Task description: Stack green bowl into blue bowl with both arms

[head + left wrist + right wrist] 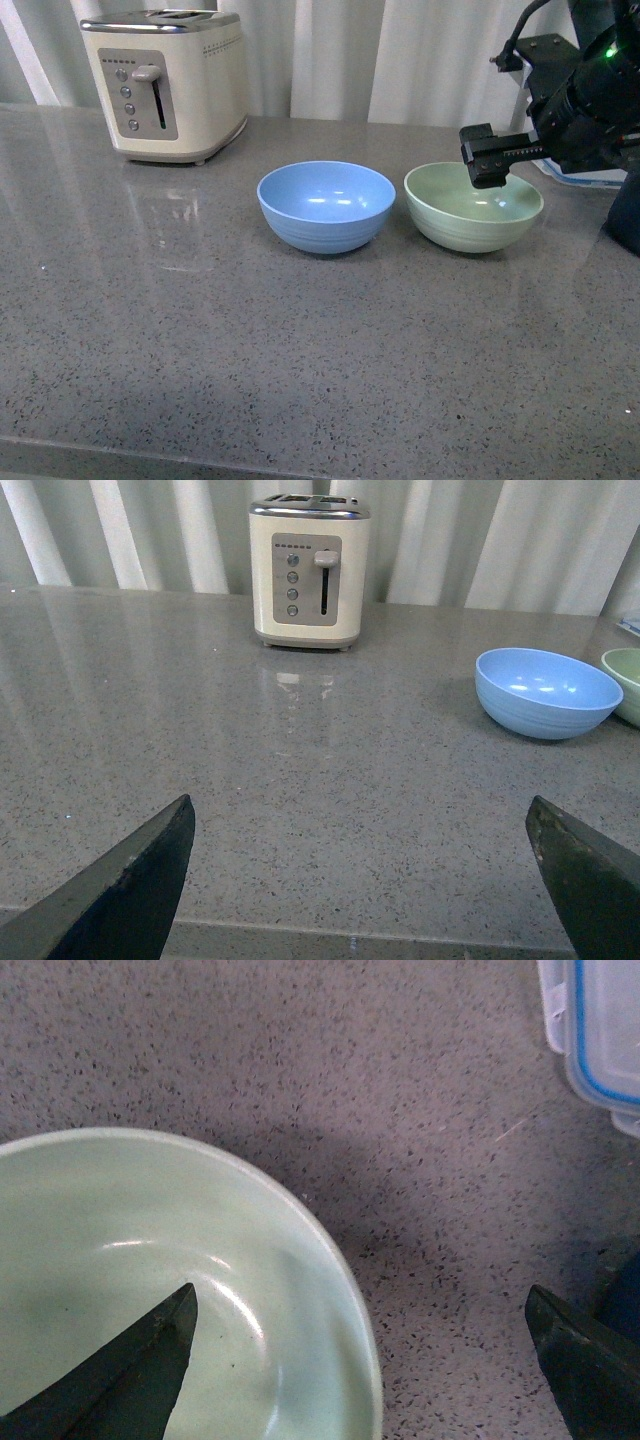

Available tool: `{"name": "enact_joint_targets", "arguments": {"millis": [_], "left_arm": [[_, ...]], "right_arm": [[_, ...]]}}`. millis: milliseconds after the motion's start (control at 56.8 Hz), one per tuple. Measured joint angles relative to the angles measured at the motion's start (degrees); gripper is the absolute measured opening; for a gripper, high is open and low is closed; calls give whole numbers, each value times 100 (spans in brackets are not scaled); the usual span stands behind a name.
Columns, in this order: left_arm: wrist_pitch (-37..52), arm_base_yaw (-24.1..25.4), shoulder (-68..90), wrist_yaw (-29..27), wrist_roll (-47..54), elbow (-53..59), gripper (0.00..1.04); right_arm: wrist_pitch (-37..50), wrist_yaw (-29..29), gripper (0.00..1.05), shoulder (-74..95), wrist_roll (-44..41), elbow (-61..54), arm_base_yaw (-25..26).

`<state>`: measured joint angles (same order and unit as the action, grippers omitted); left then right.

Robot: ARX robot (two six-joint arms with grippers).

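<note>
The light blue bowl (326, 205) stands upright on the grey counter, with the pale green bowl (472, 207) just to its right, a small gap between them. My right gripper (488, 160) hangs open over the green bowl's far right rim. In the right wrist view the green bowl (120, 1260) has its rim running between the spread fingers of the right gripper (360, 1290), one finger over the inside and one over the counter. My left gripper (358, 802) is open over bare counter near the front edge, far from the blue bowl (546, 692) and the green bowl (625, 680).
A cream toaster (165, 85) stands at the back left by the curtain. A clear blue-rimmed container (600, 1030) lies behind the green bowl, and a dark navy pot (628, 215) stands at the right edge. The counter's front edge (350, 935) is just below the left gripper.
</note>
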<state>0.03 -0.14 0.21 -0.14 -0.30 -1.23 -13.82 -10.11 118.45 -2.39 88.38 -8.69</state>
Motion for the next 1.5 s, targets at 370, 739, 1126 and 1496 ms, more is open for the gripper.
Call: {"name": "enact_joint_targets", "arguments": {"millis": [370, 739, 1126, 1496], "left_arm": [[0, 0, 0, 0, 0, 0, 98], [0, 0, 0, 0, 0, 0, 98], [0, 0, 0, 0, 0, 2, 98], [0, 0, 0, 0, 0, 0, 98]], "right_arm": [[-83, -144, 81, 306, 68, 96, 2], [-114, -157, 10, 310, 90, 188, 0], [232, 37, 1, -872, -177, -520, -55], [535, 452, 1, -1687, -153, -531, -863]]}}
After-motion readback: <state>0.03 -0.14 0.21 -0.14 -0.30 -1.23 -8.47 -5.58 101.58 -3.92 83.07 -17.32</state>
